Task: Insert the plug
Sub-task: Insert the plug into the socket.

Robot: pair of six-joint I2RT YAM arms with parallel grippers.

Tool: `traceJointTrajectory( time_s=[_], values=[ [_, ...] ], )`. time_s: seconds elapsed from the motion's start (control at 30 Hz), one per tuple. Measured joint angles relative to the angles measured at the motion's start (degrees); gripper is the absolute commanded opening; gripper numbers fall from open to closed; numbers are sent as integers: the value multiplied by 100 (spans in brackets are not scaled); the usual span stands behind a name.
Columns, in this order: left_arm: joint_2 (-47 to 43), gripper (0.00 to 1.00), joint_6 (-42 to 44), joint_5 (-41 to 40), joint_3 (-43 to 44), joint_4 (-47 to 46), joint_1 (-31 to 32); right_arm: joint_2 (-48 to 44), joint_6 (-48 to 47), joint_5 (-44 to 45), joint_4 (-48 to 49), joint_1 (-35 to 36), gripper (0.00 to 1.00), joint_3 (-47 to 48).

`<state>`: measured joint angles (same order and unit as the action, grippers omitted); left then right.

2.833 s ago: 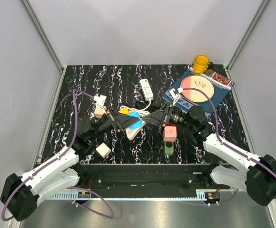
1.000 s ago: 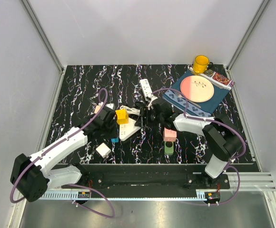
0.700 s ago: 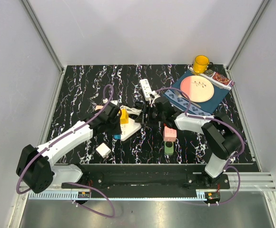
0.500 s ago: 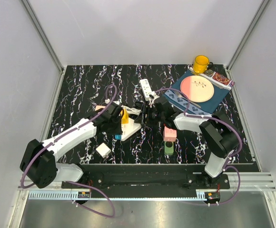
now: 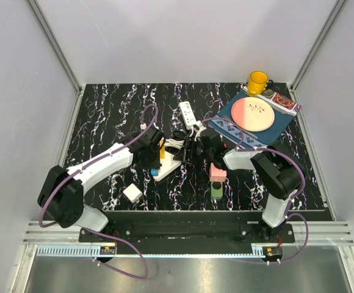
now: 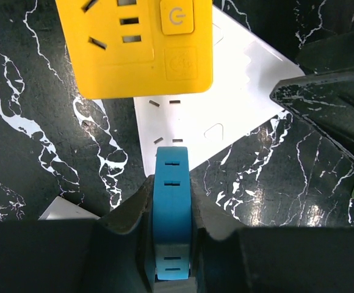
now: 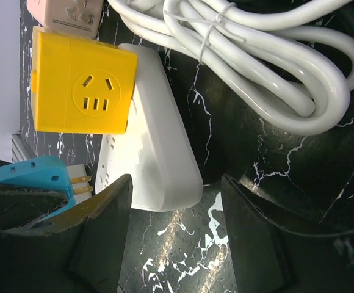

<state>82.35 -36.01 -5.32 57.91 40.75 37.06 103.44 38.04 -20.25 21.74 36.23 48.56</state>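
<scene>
Black marbled table lies under everything. On the left, my left jaws are clenched on the plug, a small blue block pinched by its two flat flanks. Its brass prongs are bare and sit close up against the strip, not yet in a slot as far as I can see. I judge the plug light and rigid, with smooth plastic that could twist in my grip if I push off-axis. The flanks are the right hold, well back from the prongs, which look thin enough to bend. A yellow cube sits on the strip just beyond the free slots. Further right, my right jaws stand spread either side of the strip's end, with a sliver of table beside one finger. The strip looks light and likely to skid when pushed. Another strip's coiled cable lies beyond.
</scene>
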Motion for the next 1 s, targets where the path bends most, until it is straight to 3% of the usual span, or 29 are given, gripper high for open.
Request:
traceJointTrajectory(
  time_s=[1.0],
  values=[
    [691, 0, -48, -55, 328, 221, 138, 138, -11, -304, 260, -68, 55, -63]
  ],
)
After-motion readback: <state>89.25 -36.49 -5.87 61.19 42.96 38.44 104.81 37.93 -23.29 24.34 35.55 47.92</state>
